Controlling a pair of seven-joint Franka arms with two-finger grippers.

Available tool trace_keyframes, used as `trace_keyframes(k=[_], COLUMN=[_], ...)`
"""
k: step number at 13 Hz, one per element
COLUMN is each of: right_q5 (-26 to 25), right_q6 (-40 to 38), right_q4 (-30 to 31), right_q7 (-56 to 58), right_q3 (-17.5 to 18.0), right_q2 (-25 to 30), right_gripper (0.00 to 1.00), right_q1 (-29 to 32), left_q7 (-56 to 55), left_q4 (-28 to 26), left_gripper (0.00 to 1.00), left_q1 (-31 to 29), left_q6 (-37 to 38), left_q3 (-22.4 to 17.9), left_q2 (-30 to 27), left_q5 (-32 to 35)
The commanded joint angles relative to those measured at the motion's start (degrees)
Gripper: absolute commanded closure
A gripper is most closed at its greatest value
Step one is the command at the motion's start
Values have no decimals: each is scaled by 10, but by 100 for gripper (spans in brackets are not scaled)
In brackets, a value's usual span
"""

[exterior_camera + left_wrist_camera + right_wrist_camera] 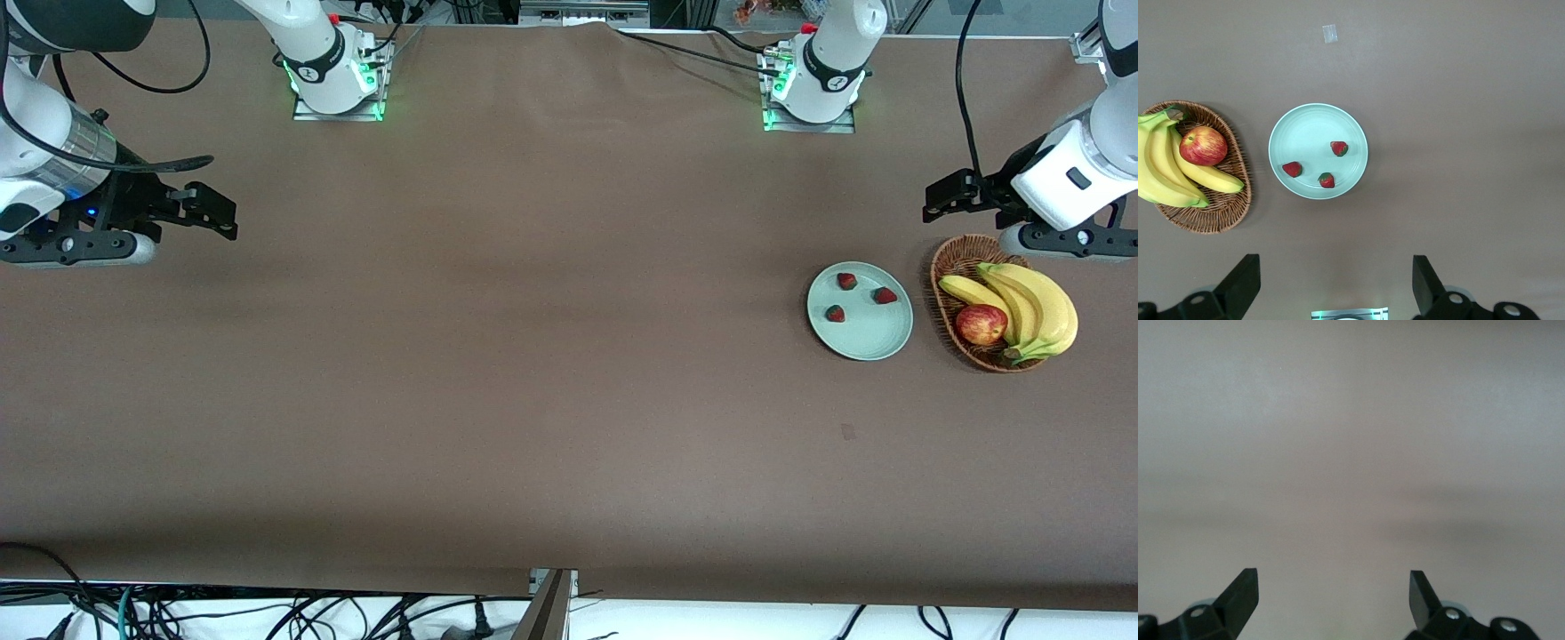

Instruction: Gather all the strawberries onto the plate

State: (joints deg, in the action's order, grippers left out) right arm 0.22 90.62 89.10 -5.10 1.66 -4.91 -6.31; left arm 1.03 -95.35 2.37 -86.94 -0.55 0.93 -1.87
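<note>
— Where are the strawberries point(845, 281)?
— All three lie on the plate point(867, 342), at its twelve, two and nine o'clock.
— Which gripper is nearer?
— The left gripper point(944, 197) (spread, empty), above bare table beside the basket point(944, 267). The right gripper point(213, 213) waits, spread, at its own end.

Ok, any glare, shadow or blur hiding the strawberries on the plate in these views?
Front view: even light, three strawberries sharp on the plate, no glare. Left wrist view: crisp, only a soft shadow at the plate's rim. Right wrist view: hazy, washed-out tablecloth, nothing else.
</note>
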Motion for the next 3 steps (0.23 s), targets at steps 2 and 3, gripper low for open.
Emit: trace_keyframes(k=[2,3], right_q5=[-6,-6], right_q6=[-4,-4], right_q4=[-13,-13], right_q7=[-4,-4], right_q3=[-3,-3], right_q2=[-5,-5], right_gripper=[0,0], right_q1=[-6,-6], left_q7=[-3,-3], left_q4=[21,21], left_gripper=[0,0], left_q1=[1,1], left_q6=[15,16], left_q3=[-1,-1], left_q2=[8,8], left_q5=[6,6])
